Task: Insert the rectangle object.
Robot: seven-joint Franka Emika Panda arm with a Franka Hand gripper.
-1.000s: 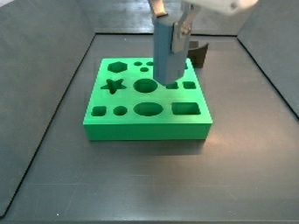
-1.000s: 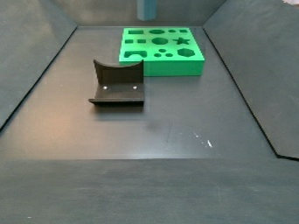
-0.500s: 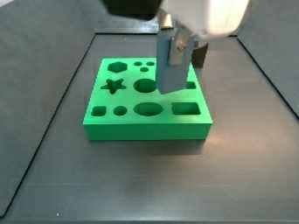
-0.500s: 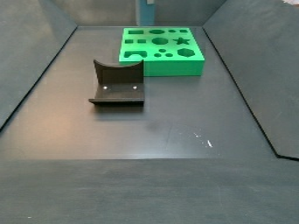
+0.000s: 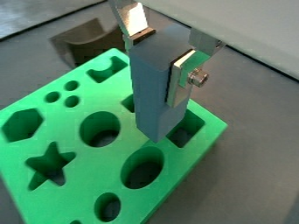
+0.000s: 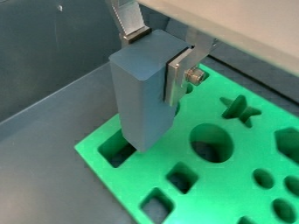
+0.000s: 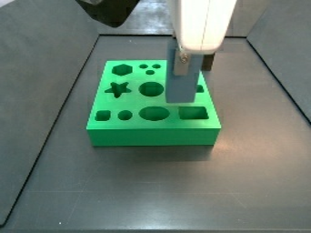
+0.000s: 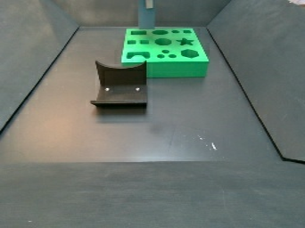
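My gripper [image 5: 162, 51] is shut on the rectangle object [image 5: 158, 87], a smooth blue-grey bar held upright by its upper part. It also shows in a wrist view [image 6: 146, 96] and in both side views [image 7: 181, 82] [image 8: 148, 13]. The bar hangs over the green board [image 7: 152, 135], its lower end close above the board's top. A rectangular hole [image 7: 195, 113] lies at the board's corner just beside that lower end, and shows in both wrist views [image 5: 181, 136] [image 6: 114, 150]. I cannot tell whether the bar touches the board.
The green board [image 5: 193, 162] [image 6: 228, 188] [image 8: 167, 71] has several shaped holes, among them a star [image 7: 118, 89] and an oval [image 7: 155, 114]. A dark grey block with a curved notch [image 8: 119, 85] [image 5: 82, 39] stands on the grey floor apart from the board. Low walls ring the floor.
My gripper has moved down with the bar. The bar's lower end now sits closer to the board's top, near the rectangular hole.
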